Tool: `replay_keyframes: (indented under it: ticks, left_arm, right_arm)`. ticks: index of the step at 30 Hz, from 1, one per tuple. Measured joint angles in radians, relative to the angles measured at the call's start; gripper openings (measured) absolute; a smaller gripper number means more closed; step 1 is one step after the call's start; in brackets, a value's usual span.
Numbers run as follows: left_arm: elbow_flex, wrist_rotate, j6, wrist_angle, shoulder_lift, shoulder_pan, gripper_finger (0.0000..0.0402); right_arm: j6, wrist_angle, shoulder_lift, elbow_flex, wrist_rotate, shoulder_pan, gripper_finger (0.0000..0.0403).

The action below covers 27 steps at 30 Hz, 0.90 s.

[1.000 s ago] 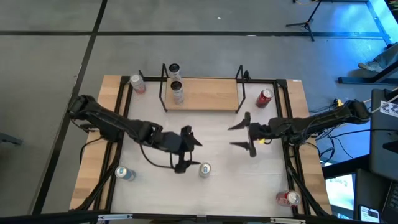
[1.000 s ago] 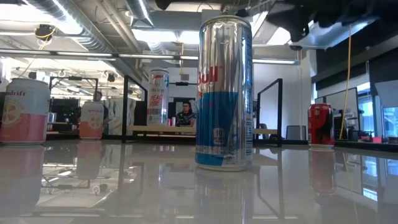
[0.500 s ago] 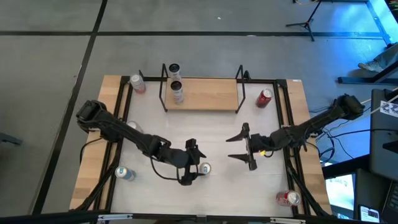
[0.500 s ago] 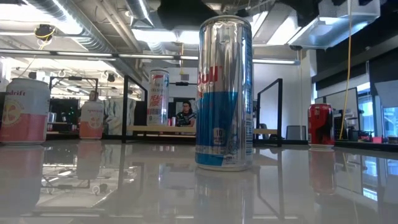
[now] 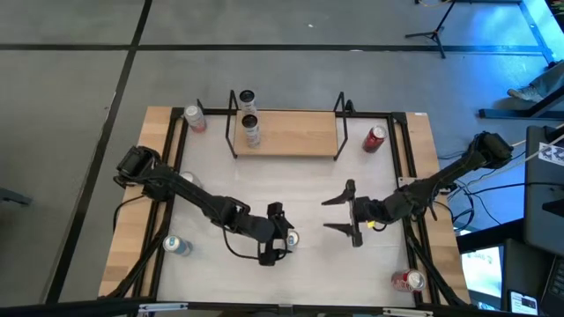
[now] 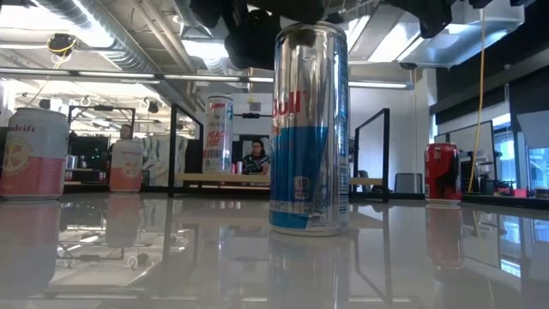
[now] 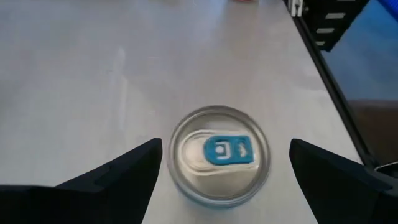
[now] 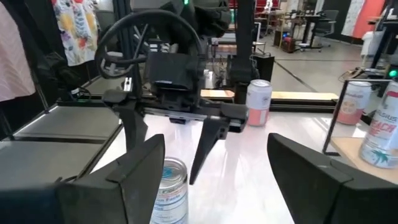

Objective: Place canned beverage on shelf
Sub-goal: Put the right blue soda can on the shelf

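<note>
Seen from above, left gripper [image 5: 279,236] spread over silver-blue can [image 5: 290,238] near table's [image 5: 300,189] front, right gripper [image 5: 351,212] spread beside, shelf [image 5: 286,132] at back holding two cans [image 5: 251,129], left wrist view, fingers [image 7: 118,177] flanking can top [image 7: 219,155].

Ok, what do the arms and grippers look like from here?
Both arms are dark, jointed and slim. The left gripper and right gripper each have two black, flat, tapering fingers. Black cables loop beside the left arm; the right wrist shows a yellow spot.
</note>
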Motion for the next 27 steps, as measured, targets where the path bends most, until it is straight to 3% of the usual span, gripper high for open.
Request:
replay_keyframes:
  ticks: [14, 22, 27]
  left_arm:
    - [0.0, 0.025, 0.026, 0.023, 0.035, 0.012, 0.0339]
    - [0.0, -0.009, 0.003, 0.038, 0.036, 0.012, 0.0267]
    - [0.0, -0.083, -0.052, 0.032, 0.036, 0.003, 0.0221]
  right_arm:
    - [-0.029, 0.0, 0.0, 0.0, 0.013, 0.0, 0.028]
    - [-0.036, 0.0, 0.0, 0.0, 0.013, -0.001, 0.028]
    - [-0.046, 0.0, 0.0, 0.0, 0.013, -0.001, 0.028]
